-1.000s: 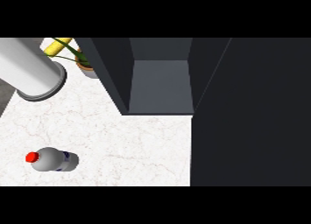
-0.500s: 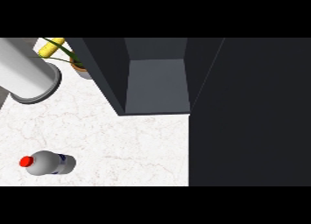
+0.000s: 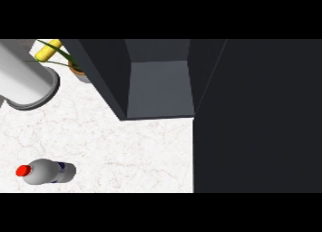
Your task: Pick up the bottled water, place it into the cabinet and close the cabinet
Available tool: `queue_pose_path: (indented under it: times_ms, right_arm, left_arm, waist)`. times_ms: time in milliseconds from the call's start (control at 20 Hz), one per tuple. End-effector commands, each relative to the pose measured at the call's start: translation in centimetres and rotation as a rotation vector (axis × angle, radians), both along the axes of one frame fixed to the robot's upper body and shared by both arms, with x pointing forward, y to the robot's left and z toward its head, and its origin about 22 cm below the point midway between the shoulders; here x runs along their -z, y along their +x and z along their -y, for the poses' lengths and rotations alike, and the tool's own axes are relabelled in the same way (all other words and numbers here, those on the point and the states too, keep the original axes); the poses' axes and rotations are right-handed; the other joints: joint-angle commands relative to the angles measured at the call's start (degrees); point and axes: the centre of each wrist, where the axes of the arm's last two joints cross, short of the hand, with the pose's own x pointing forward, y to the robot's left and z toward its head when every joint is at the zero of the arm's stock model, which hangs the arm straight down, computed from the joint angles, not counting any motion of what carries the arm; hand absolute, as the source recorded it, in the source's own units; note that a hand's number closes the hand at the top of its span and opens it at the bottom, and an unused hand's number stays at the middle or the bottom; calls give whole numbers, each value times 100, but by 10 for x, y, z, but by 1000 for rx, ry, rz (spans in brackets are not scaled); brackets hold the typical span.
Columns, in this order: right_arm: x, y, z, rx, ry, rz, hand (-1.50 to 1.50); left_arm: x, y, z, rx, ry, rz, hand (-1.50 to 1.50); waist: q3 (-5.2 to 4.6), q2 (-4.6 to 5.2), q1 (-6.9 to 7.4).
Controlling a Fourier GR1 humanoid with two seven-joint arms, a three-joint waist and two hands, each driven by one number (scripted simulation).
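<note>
The bottled water (image 3: pixel 46 171), pale grey with a red cap, stands on the white marble counter (image 3: pixel 136 149) at the lower left of the head view. The dark cabinet (image 3: pixel 160 86) stands open at the top middle, its grey floor bare inside. Its open door (image 3: pixel 264 118) fills the right side as a large dark panel. Neither hand shows in the view.
A big white cylinder (image 3: pixel 19 79) lies at the upper left. A small potted plant (image 3: pixel 66 61) with a yellow object sits just left of the cabinet.
The whole view has shifted: the bottle, cylinder and cabinet all sit slightly further left in the picture than a second ago. Nothing on the counter has moved relative to the rest.
</note>
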Motion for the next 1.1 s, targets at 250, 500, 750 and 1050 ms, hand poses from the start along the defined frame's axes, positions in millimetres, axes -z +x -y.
queue_pose_path:
  times_ms: [250,500,750,1050]
  right_arm:
    - [-36,-33,-4,-54,94,62,-150]
    - [-30,-23,0,-38,98,70,-150]
    - [-23,-27,8,-39,96,80,-150]
    - [-28,-37,4,-56,92,84,-150]
  left_arm:
    - [43,42,27,77,41,67,-150]
    - [68,65,40,116,62,63,-150]
    - [81,84,71,59,82,59,-150]
    - [96,85,65,49,119,21,-150]
  waist:
    - [-3,-14,-19]
    - [-7,23,99]
    - [-3,14,77]
    - [-16,23,48]
